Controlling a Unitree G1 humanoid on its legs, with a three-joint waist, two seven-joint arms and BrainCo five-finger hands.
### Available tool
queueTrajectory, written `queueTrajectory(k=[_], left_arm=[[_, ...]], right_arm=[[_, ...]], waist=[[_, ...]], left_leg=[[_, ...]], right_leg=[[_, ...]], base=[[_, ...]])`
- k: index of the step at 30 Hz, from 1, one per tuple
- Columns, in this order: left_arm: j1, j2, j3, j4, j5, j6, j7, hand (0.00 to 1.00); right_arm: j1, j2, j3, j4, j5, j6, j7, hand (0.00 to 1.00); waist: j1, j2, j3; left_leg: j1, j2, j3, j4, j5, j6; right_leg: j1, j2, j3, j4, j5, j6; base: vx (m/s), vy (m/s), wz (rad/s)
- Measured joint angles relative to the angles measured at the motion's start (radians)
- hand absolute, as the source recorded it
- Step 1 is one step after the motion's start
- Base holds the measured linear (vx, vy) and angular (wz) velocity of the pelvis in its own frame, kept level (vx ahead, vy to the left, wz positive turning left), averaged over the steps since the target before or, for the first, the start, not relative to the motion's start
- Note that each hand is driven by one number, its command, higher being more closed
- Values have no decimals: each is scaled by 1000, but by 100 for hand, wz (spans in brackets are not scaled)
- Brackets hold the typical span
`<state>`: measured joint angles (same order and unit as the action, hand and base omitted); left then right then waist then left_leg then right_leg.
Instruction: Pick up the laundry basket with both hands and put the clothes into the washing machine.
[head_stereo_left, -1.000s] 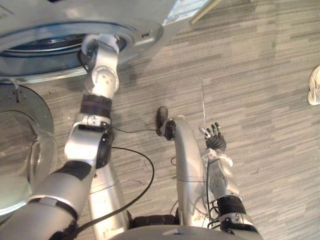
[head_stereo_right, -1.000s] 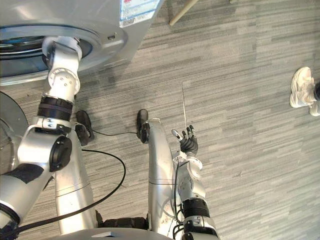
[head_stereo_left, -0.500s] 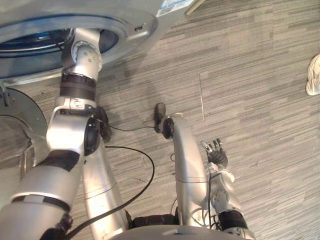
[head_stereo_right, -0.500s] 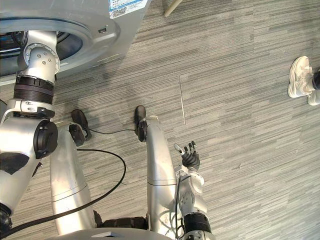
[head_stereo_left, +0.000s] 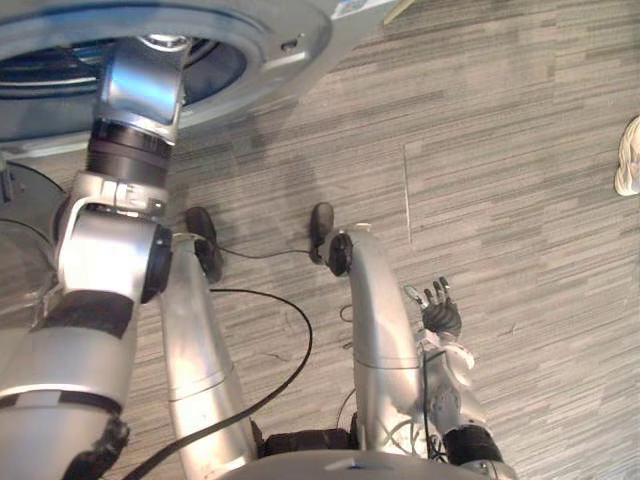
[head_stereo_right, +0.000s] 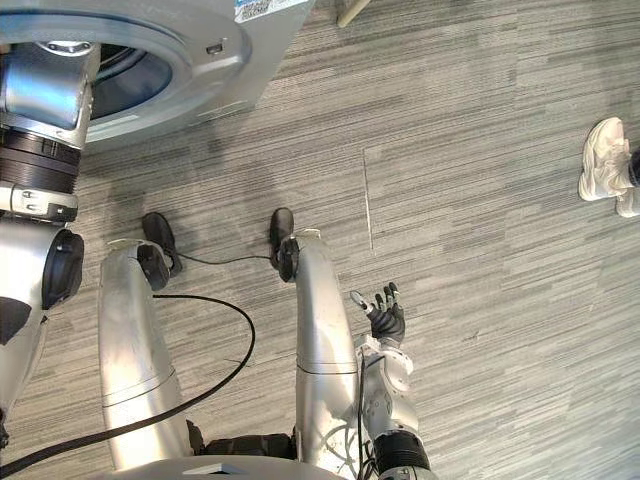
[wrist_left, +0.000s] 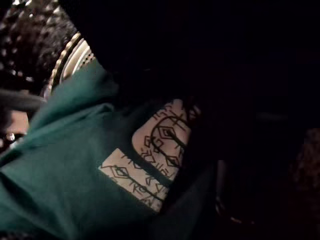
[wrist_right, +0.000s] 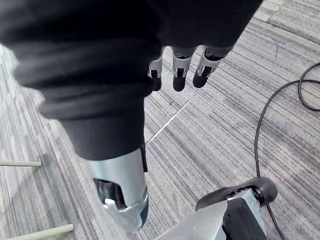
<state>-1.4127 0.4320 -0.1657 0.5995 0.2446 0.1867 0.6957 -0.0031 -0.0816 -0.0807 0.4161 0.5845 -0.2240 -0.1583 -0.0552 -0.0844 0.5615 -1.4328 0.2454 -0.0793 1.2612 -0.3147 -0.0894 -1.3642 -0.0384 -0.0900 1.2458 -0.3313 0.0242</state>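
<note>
**A:** While the left arm (head_stereo_left: 120, 160) stretches up in the left eye view, what do you count there?

**B:** One washing machine (head_stereo_left: 290, 60) with one round drum mouth (head_stereo_left: 40, 75), open. The arm goes straight into it, so the left hand is hidden inside the drum. Whether it is released or grasping, I cannot tell. One right hand (head_stereo_left: 438, 312) hangs low on the robot's right, above the striped grey floor (head_stereo_left: 520, 200).

**A:** And the right eye view?

**B:** It shows the same machine and the same arm in its mouth. The right hand is loose and fully spread, touching nothing. Two white shoes (head_stereo_right: 603, 165) of a person stand well away at the right edge, and one pale wooden leg (head_stereo_right: 352, 12) shows beside the machine.

**A:** What about the left wrist view?

**B:** That one looks inside the drum. One green garment (wrist_left: 60, 175) lies there, with two cream patches (wrist_left: 155, 155) printed in black geometric lines. The perforated drum wall (wrist_left: 30, 20) shows behind it. The dark mass next to it might be more cloth, but I cannot say.

**A:** And the right wrist view?

**B:** The right hand's fingers (wrist_right: 180, 70) hang nearly straight over the floor. The thumb (wrist_right: 122, 195) is held apart from them, and the hand grasps nothing. Two pale rods (wrist_right: 20, 163) show at the edge.
</note>
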Motion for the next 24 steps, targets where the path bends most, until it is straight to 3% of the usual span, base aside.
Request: queueTrajectory(k=[3,6,9,13,18,24], left_arm=[[32,-42,-16,0,74,40,0,0],[72,-55,-7,-1,76,54,0,0],[116,-97,91,-1,71,54,21,0],[180,-169,223,-6,-39,48,94,0],[320,-245,319,-114,-96,38,165,0],[581,-347,431,-238,-142,-29,234,0]], right_arm=[[0,-8,1,19,8,-13,-4,0],[0,-12,1,35,19,-22,-5,0],[0,-12,2,41,19,-22,-14,0],[0,-22,24,43,13,-22,-39,0],[-1,-30,37,42,-13,-21,-58,0],[-1,-33,35,54,-42,-19,-97,0]], waist=[[2,0,0],[5,0,0],[6,0,0],[8,0,0],[9,0,0],[29,1,-1]], left_leg=[[-3,-10,-7,7,0,-1],[-2,-10,-8,9,1,-2],[-1,-10,-9,7,2,-3],[0,-12,-10,5,7,-6],[7,-27,-14,-10,20,-9],[44,-52,-37,-34,35,-16]], right_leg=[[-1,-11,-5,19,-13,0],[-1,-11,-5,24,-15,-1],[-1,-12,-6,24,-17,0],[-1,-14,-7,27,-20,3],[4,-28,-11,33,-22,0],[43,-48,-32,44,-45,-12]], base=[[0,22,16],[-1,5,2],[0,0,0],[-1,14,2],[8,23,12],[-1,2,21]])
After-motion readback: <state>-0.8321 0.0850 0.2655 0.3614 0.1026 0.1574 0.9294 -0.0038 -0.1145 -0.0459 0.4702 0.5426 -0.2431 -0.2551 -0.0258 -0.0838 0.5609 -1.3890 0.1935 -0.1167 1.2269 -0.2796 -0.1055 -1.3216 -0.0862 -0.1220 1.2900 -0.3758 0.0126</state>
